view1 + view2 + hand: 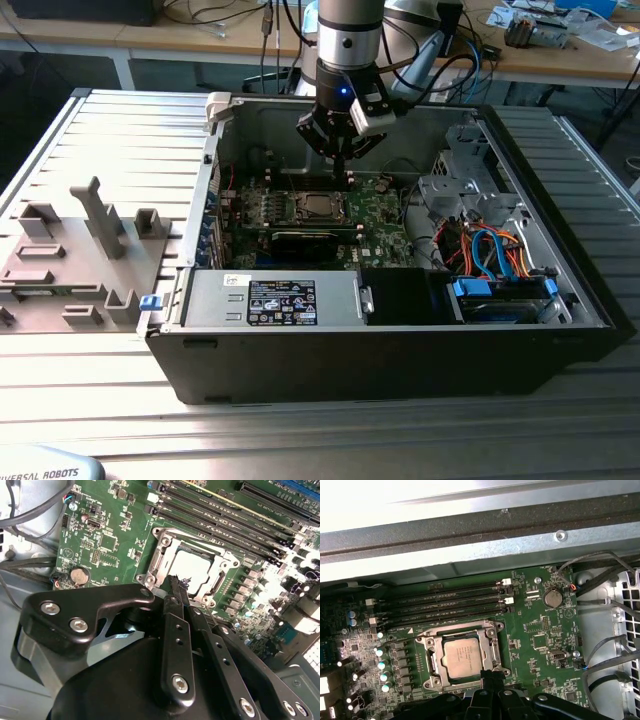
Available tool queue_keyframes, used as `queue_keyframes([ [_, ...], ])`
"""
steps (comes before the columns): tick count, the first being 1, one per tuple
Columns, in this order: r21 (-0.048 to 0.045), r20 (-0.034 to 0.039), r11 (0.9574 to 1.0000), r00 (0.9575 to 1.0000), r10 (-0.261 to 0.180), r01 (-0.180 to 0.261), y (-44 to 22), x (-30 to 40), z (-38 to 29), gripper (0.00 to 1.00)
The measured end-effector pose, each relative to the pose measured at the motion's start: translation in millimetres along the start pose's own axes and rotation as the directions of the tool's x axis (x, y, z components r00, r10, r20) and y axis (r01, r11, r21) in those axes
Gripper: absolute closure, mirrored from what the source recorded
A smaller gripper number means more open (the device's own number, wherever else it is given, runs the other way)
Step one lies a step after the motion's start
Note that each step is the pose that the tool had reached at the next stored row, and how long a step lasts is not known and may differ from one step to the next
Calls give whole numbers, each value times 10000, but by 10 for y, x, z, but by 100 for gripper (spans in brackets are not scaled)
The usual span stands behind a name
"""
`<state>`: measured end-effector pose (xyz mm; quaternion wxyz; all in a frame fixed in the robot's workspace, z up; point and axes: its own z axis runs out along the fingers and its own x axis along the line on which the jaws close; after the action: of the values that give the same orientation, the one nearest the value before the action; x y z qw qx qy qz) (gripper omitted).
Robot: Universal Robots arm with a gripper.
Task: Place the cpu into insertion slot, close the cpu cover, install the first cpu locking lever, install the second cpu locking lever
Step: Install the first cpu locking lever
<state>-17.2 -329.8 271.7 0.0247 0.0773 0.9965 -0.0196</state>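
currently: cpu (463,656) seated in insertion slot (433,664), cpu cover (490,634) shut around it. gripper (175,582), fingers pressed together, tips hovering above the cover, holding nothing. memory slots (445,607) alongside.

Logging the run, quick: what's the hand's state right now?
Hand: fingers shut together, holding nothing visible, tips above the cpu cover over the seated cpu.

Bright overhead light glares off the case wall (470,495); the case interior (260,150) is shadowed.
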Motion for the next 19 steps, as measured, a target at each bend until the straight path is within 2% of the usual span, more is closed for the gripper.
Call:
queue_keyframes([
  [19, -13, 9, 9997, 9997, -255, 255, 0, 0, 5, 89],
])
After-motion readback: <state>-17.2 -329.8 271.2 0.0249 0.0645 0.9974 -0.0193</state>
